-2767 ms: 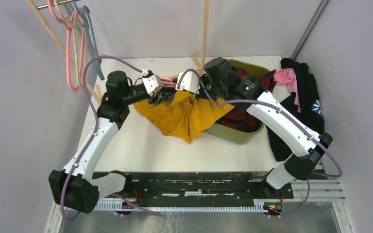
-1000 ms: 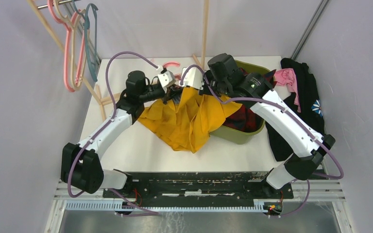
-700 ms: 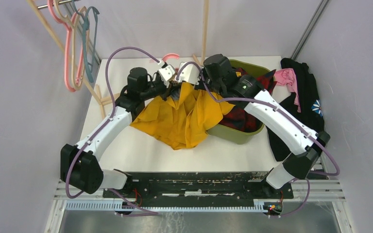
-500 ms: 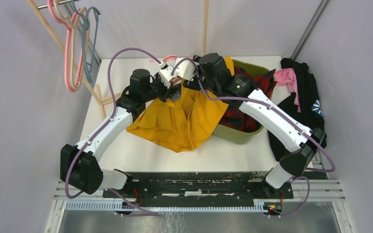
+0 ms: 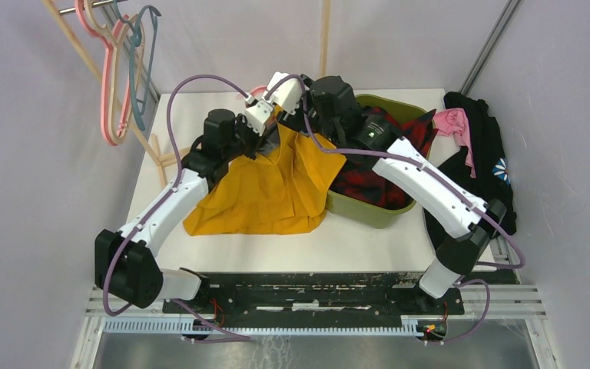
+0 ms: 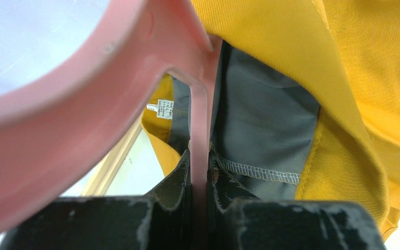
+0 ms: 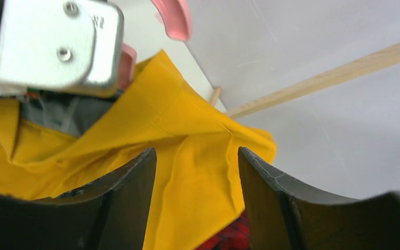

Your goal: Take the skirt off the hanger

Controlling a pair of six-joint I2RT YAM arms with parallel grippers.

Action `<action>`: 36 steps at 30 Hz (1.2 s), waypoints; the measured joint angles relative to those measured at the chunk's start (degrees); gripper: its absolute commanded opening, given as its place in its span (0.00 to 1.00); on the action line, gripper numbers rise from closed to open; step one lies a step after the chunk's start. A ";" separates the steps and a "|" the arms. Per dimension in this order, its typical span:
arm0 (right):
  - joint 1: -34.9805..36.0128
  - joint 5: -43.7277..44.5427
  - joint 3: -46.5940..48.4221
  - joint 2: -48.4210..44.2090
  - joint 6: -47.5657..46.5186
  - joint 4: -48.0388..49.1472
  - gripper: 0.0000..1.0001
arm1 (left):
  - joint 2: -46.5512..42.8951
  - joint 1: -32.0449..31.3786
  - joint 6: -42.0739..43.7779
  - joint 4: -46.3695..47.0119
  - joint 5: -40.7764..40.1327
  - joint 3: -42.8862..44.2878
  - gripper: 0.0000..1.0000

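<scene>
The mustard-yellow skirt [image 5: 265, 192] with grey lining [image 6: 263, 114] drapes from the raised grippers down onto the table, its lower part spread flat. The pink hanger [image 6: 83, 104] is raised at the back of the table, and its hook [image 5: 256, 92] shows between the two wrists. My left gripper [image 6: 200, 156] is shut on the hanger's thin bar, with the skirt's waist bunched right beside it. My right gripper [image 7: 195, 156] is open just above the skirt [image 7: 198, 156]; yellow cloth lies behind its spread jaws, not pinched. In the top view it [image 5: 276, 83] sits above the left gripper [image 5: 269, 131].
An olive bin [image 5: 376, 214] holding red plaid cloth stands right of the skirt. Black and pink garments [image 5: 476, 154] are piled at the far right. Spare hangers [image 5: 119, 77] hang on a rack at the back left. A wooden pole [image 5: 324, 38] rises behind the grippers.
My right gripper has opened and let go of the skirt, then moved up and left. The skirt's hem has dropped and spread out over the table to the left. The left gripper has closed on the hanger.
</scene>
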 measured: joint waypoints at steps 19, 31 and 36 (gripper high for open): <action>0.42 -12.37 1.90 6.60 24.72 2.62 0.59 | -2.08 0.00 -0.09 -2.23 -0.26 0.59 0.03; 1.07 4.02 2.43 11.69 24.81 5.92 0.01 | -6.88 0.48 -3.37 -5.49 -1.88 0.59 0.03; 1.11 10.38 2.95 12.68 23.45 7.82 0.01 | -9.46 -0.15 -3.37 -5.99 -1.81 0.50 0.03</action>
